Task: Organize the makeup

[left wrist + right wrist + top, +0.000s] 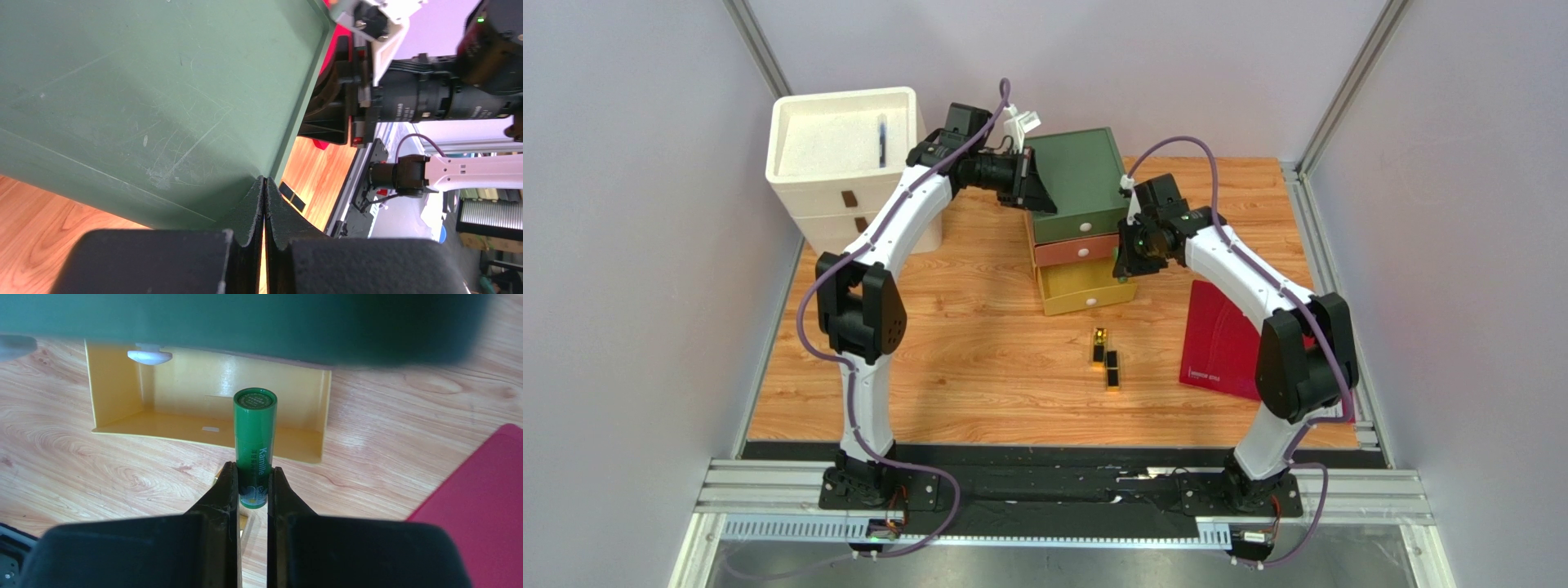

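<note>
the surface is a light wooden table (pixel 989 368) with a strong grain, boxed in by pale grey walls (pixel 634 245) on the left, right and back of the top view. slim metal posts (pixel 756 43) run up the two far corners, and aluminium rails (pixel 1063 490) cross the bottom of the frame where the arm bases are bolted.

a white foam box (pixel 844 184) stands at the upper left of the table. near the upper middle sits a small drawer unit (pixel 1081 184) with a dark green top, an orange drawer (pixel 1075 250) below it and a yellow drawer (pixel 1085 288) pulled out towards the bottom of the frame. a flat red folder (pixel 1212 343) lies at the right, partly under the right arm. two black-and-gold rectangular cases (pixel 1112 369) lie on bare wood at the middle of the frame, just below the yellow drawer and left of the folder.

the left gripper (pixel 264 184) has its fingers pressed together with nothing between them, its tips at the near edge of the unit's scratched green top. the right gripper (pixel 252 478) is clamped on the bright green stick (pixel 254 435), gripping its lower end. in the right wrist view the stick points towards the top of the frame and overlaps the front wall of the yellow drawer, whose floor looks bare where it shows.
</note>
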`<state>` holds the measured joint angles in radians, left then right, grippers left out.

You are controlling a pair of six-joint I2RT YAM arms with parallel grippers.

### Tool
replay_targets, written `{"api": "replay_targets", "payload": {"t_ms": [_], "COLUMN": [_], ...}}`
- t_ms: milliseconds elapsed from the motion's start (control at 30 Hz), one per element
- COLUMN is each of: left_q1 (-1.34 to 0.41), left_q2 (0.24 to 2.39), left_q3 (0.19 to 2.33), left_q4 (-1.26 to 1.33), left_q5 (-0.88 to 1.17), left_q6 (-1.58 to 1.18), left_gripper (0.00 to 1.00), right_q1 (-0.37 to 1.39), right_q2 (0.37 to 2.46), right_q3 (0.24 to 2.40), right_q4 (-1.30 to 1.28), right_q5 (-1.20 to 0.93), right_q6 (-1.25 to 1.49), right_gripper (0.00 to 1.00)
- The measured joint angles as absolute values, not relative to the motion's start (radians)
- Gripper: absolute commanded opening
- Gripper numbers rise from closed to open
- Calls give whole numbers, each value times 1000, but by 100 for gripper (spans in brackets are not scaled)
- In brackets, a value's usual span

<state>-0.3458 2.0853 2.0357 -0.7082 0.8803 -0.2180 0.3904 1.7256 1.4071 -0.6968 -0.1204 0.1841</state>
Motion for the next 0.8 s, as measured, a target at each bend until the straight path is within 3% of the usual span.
{"api": "replay_targets", "payload": {"t_ms": [133, 333, 367, 400, 533, 567, 800], "left_q1": [-346, -346, -346, -346, -346, -346, -346], "left_q2": [2085, 2085, 2085, 2085, 2085, 2085, 2086], "left_q3": [2035, 2035, 2035, 2035, 2035, 2035, 2034], "left_q4": [-707, -706, -706, -706, -705, -704, -700], "left_q5": [878, 875, 874, 873, 873, 873, 874], "left_q6": [-226, -235, -236, -237, -239, -239, -242], "left_gripper": [0, 0, 0, 0, 0, 0, 0], "right_q1": [390, 391, 392, 393, 405, 408, 416], "right_q2": [1751, 1754, 1758, 1765, 1787, 1787, 1784], "right_q3": [1422, 1425, 1430, 1436, 1442, 1442, 1426], "right_q4": [-685, -628, -626, -622, -600, -596, -561], "right_q5": [-149, -187, -191, -195, -201, -202, -201], "right_q6": [207, 260, 266, 270, 284, 285, 288], "right_gripper": [1, 29, 40, 44, 48, 54, 49]}}
